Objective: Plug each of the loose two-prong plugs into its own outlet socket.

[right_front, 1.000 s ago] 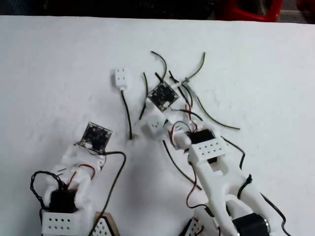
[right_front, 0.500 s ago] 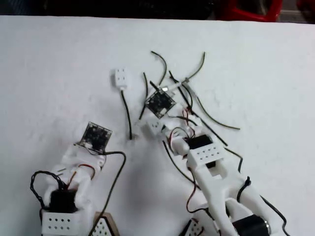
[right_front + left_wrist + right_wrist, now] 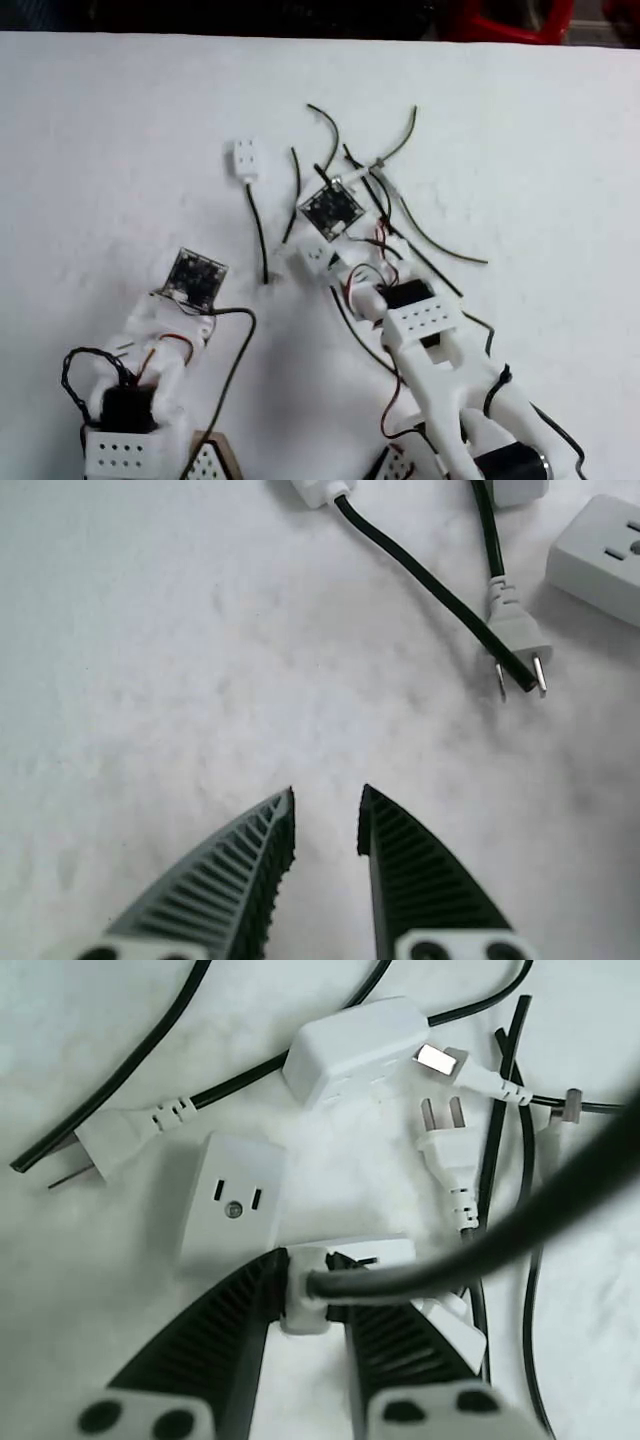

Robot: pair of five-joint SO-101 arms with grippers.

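Observation:
My right gripper [image 3: 306, 1282] is shut on a white two-prong plug [image 3: 300, 1305] whose black cord [image 3: 520, 1215] runs off to the side. Just beyond the fingertips lies a flat white outlet socket [image 3: 232, 1200] [image 3: 313, 255], face up. Farther off lies a second white socket block [image 3: 360, 1048]. Four loose plugs lie on the table: one [image 3: 112, 1140] beside the flat socket, three [image 3: 448, 1155] among the cords. My left gripper [image 3: 325, 815] hovers over bare table, narrowly open and holding nothing; a loose plug [image 3: 518, 640] and a socket's corner [image 3: 600, 555] lie ahead of it.
A white table [image 3: 520, 130] holds several black cords [image 3: 400, 200] tangled around the right arm [image 3: 425, 320]. A separate white socket [image 3: 246, 158] with its own cord lies at centre left. The left arm [image 3: 150, 340] sits at the near left. Dark and red objects stand behind the far edge.
The right arm has drawn back slightly toward the near edge with the plug in its gripper, and the flat socket has shifted a little. The left arm has not moved.

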